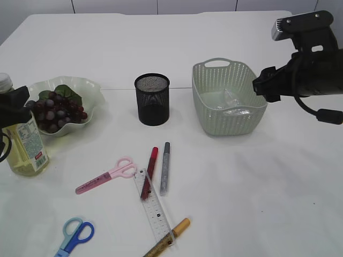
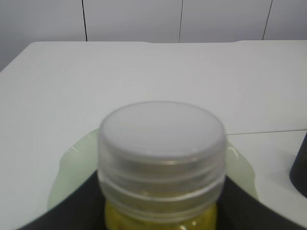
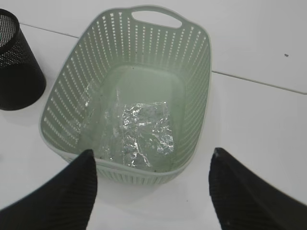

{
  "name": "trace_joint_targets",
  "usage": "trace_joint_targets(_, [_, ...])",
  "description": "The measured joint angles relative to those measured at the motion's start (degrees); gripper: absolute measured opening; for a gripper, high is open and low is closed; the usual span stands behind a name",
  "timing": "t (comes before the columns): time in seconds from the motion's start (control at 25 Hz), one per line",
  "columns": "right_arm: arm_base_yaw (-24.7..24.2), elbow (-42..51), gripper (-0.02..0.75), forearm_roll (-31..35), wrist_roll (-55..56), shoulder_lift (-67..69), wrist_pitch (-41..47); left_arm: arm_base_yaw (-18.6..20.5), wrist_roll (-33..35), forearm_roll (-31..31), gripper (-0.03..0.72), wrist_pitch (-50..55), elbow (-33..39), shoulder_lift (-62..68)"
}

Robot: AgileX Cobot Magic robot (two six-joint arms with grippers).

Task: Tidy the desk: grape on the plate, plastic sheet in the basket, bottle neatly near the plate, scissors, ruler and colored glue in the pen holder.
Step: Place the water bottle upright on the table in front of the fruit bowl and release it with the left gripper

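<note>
The basket [image 3: 62, 100] is matt perforated plastic, holding a crinkled, glossy plastic sheet [image 3: 144, 129]. The pen holder [image 1: 152, 99] looks like black metal mesh. The bottle [image 2: 162, 158] is clear plastic with a smooth cap.

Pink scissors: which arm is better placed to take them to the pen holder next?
Likely the right: its gripper is open and empty above the basket, while the left gripper holds the bottle.

A bunch of grapes [image 1: 56, 111] is seen lying on the pale green plate [image 1: 88, 88]. The bottle [image 1: 24, 143] is stood upright just left of the plate, gripped by the left gripper [image 1: 13, 107]. A crumpled plastic sheet [image 1: 231, 101] is contained in the basket [image 1: 214, 123]. The pen holder [image 1: 153, 99] is placed between plate and basket. Pink scissors [image 1: 107, 174], blue scissors [image 1: 75, 235], a ruler [image 1: 154, 206] and three glue pens [image 1: 165, 168] are left on the table [image 1: 257, 187].
</note>
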Motion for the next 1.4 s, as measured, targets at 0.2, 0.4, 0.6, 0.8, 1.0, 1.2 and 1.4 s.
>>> trace_joint_targets(0.2, [0.0,0.0,0.531,0.0,0.0,0.0,-1.3,0.0,0.0,0.0,0.309,-0.1,0.0,0.0])
trace_joint_targets(0.4, [0.0,0.0,0.531,0.0,0.0,0.0,-2.6,0.0,0.0,0.1,0.319,-0.1,0.0,0.0])
trace_joint_targets(0.6, [0.0,0.0,0.531,0.0,0.0,0.0,-2.6,0.0,0.0,0.7,0.342,-0.2,0.0,0.0])
trace_joint_targets(0.8, [0.0,0.0,0.531,0.0,0.0,0.0,-2.6,0.0,0.2,1.0,0.344,-0.2,0.0,0.0])
trace_joint_targets(1.0, [0.0,0.0,0.531,0.0,0.0,0.0,-2.6,0.0,0.3,1.8,0.351,-0.4,0.2,0.0])
trace_joint_targets(1.2, [0.0,0.0,0.531,0.0,0.0,0.0,-2.6,0.0,0.3,2.0,0.363,-1.4,1.5,-0.2])
trace_joint_targets(1.4, [0.0,0.0,0.531,0.0,0.0,0.0,-2.6,0.0,0.3,2.2,0.382,-1.6,1.5,-0.2])
